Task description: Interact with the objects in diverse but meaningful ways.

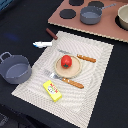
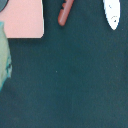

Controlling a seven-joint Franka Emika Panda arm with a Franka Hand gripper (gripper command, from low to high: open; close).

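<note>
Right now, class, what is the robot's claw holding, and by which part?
Cannot be told: only part of the claw shows, at the left edge of the wrist view. The round red tomato lies unheld on its pale round plate.

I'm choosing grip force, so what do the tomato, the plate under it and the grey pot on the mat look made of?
The tomato: probably hard plastic, with a smooth red skin and a small highlight. The plate: looks like wood, pale tan and matte. The grey pot: smooth, even grey with a dull sheen, so plastic or painted metal; the picture leaves that open.

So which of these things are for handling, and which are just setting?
For handling: tomato, yellow block, grey pot, second pot, pale-headed utensil, knife, fork.

Just setting: placemat, wooden plate, stove board, dark table.
</note>
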